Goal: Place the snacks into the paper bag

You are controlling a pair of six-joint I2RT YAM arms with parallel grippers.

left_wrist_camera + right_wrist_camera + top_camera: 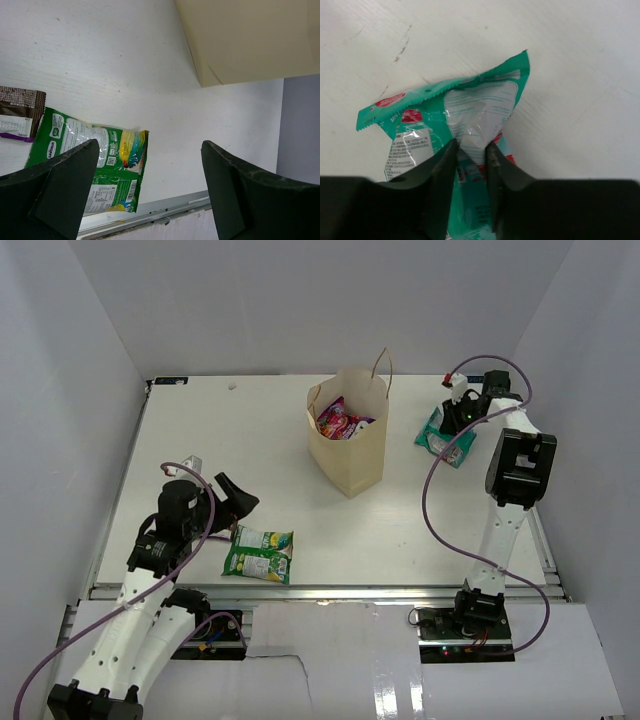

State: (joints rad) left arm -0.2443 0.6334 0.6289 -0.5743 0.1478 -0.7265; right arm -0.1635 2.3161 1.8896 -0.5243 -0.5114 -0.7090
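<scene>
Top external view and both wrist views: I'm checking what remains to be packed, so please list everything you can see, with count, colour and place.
paper bag: one, tan, upright at the far middle of the table.
pink-purple pouch: one, inside the paper bag's open top.
green packet: one, green with yellow, flat at the near left.
brown bar: one, dark brown, flat beside the green packet, seen best in the left wrist view.
teal-white packet: one, far right, on the table.
table: one, white.
left gripper: black, open, above the green packet.
right gripper: black, pinching the teal-white packet.
</scene>
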